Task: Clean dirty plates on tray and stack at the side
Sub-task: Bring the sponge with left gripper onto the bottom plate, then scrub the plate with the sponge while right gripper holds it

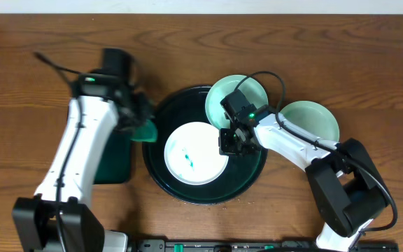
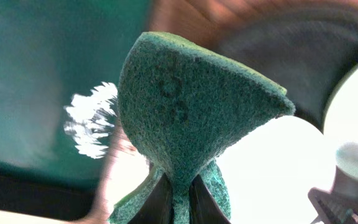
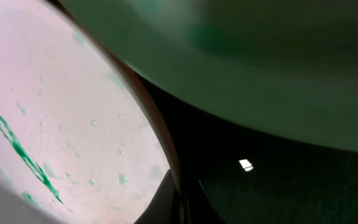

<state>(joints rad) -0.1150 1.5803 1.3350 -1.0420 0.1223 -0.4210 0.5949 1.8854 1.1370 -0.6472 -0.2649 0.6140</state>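
A white plate (image 1: 194, 152) with teal smears lies in the black round tray (image 1: 250, 171). My right gripper (image 1: 231, 140) is shut on that plate's right rim; the right wrist view shows one finger on each side of the rim (image 3: 182, 202), with the smeared plate (image 3: 55, 124) to the left and the tray floor (image 3: 278, 186) to the right. A pale teal plate (image 1: 236, 98) rests on the tray's far right rim. Another pale teal plate (image 1: 310, 120) lies on the table to the right. My left gripper (image 1: 145, 131) is shut on a green sponge (image 2: 191, 106) at the tray's left rim.
A dark green rectangular tray (image 1: 114, 164) lies on the table left of the round tray, partly under my left arm. The wooden table's front edge is close below the round tray.
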